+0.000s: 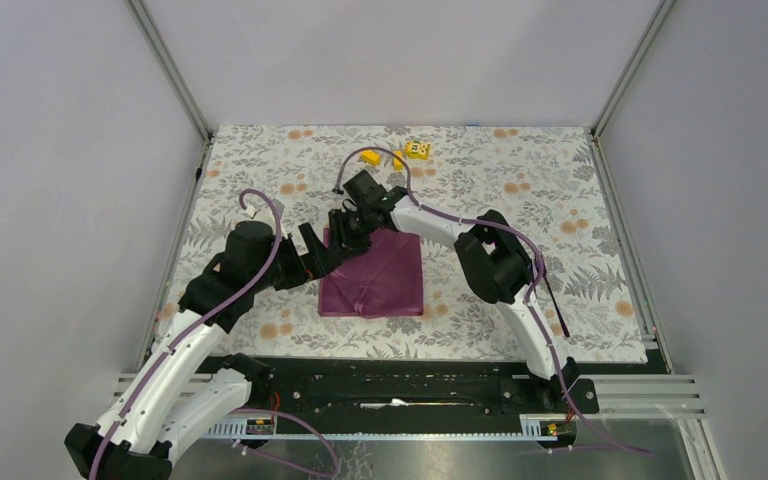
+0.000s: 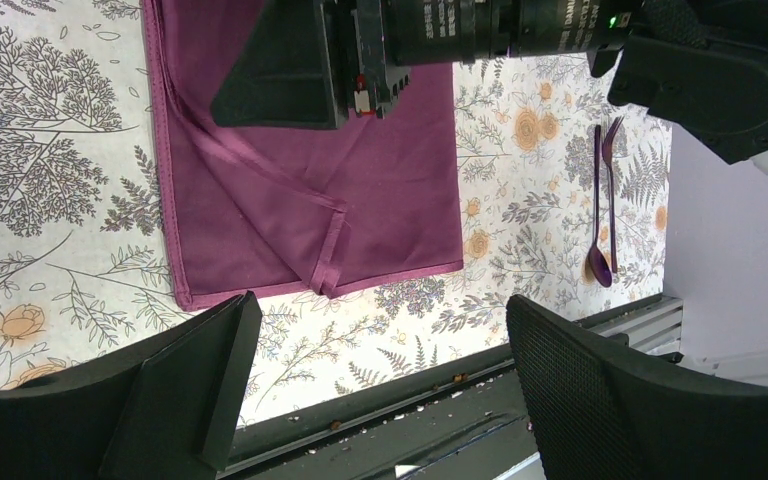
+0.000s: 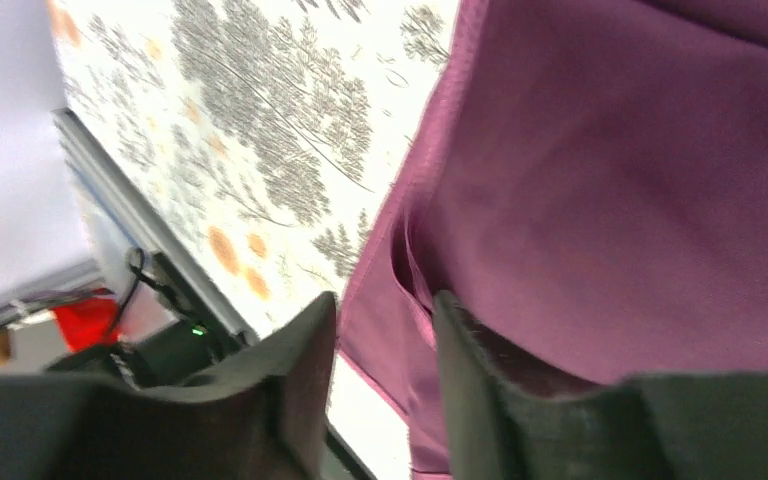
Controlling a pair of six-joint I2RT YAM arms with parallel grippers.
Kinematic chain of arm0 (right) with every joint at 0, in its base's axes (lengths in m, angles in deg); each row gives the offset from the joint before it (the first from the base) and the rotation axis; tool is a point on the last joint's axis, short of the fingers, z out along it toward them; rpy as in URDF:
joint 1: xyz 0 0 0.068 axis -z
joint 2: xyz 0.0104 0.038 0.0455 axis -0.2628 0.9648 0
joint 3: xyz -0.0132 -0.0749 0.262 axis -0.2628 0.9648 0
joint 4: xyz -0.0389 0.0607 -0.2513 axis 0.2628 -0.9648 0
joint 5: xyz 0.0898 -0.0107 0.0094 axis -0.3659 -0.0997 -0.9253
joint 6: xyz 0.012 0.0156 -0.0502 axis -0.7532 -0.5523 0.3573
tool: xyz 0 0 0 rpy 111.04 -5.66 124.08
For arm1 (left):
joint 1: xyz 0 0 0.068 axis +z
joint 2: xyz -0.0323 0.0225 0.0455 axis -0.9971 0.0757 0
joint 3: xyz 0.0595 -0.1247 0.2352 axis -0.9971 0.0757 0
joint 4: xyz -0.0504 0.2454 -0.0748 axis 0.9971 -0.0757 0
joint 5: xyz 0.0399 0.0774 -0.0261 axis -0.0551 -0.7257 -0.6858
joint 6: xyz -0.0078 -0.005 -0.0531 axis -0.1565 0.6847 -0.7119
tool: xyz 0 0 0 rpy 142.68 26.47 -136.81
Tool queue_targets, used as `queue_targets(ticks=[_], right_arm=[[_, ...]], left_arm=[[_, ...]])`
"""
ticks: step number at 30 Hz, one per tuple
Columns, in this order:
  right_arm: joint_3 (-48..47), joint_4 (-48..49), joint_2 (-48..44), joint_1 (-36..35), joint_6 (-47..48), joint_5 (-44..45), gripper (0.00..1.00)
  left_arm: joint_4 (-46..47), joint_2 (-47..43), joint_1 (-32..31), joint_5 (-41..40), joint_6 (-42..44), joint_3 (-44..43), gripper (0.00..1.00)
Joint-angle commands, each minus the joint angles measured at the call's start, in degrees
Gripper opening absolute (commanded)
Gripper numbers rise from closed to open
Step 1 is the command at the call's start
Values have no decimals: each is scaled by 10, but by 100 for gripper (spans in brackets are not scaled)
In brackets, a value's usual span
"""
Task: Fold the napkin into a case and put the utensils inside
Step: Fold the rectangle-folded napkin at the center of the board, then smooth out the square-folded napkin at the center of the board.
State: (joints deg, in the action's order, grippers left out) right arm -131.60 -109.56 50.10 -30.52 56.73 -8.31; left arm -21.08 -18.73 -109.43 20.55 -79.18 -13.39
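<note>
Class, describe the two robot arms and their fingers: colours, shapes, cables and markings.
The left arm and right arm have white shells with black joints. A purple cable loops along each. The fingers are black and wedge-shaped, with finely textured inner faces.

A pale tablecloth [image 1: 520,190] with grey leaves and small orange flowers lies flat and fills the floor of the booth. Plain light grey walls close it in on three sides: a back wall [image 1: 400,50], a left wall [image 1: 50,180] and a right wall [image 1: 730,200]. A silver metal post [image 1: 172,70] stands at the far left corner, a second post [image 1: 628,70] at the far right. Along the near edge runs a black rail [image 1: 410,385], with silver bars [image 1: 650,392] beside it. The light is soft and even.
</note>
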Motion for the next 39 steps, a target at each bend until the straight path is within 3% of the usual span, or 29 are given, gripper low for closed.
queue_targets(ticks=[1, 3, 5, 10, 14, 20, 24, 28, 32, 34, 37, 39], right_arm=[[-45, 24, -11, -4, -31, -36, 55], [-11, 57, -48, 5, -64, -78, 64], [47, 84, -94, 31, -89, -113, 66], [229, 114, -241, 105, -59, -112, 74], [359, 84, -313, 157, -9, -97, 73], [495, 68, -367, 188, 57, -61, 69], [559, 125, -363, 188, 55, -111, 66], [597, 184, -352, 188, 41, -143, 63], [615, 224, -335, 188, 25, -170, 58], [618, 226, -335, 188, 24, -164, 58], [615, 219, -339, 188, 25, -144, 59], [613, 213, -343, 188, 25, -125, 61]], left_arm=[[16, 3, 2, -3, -3, 3, 99], [18, 3, 2, -11, -11, 10, 99], [20, 2, 2, -17, -18, 14, 99], [49, 36, 2, -36, -36, 47, 99], [82, 120, 2, -42, -39, 64, 96], [104, 221, 2, -108, -40, 64, 82], [117, 264, 3, -142, -46, 78, 78], [146, 264, 5, -116, -59, 98, 71], [184, 223, 3, -61, -50, 116, 72], [194, 220, -6, -26, -37, 107, 78], [117, 258, -77, -101, -44, 23, 85], [60, 294, -137, -175, -71, -33, 97]])
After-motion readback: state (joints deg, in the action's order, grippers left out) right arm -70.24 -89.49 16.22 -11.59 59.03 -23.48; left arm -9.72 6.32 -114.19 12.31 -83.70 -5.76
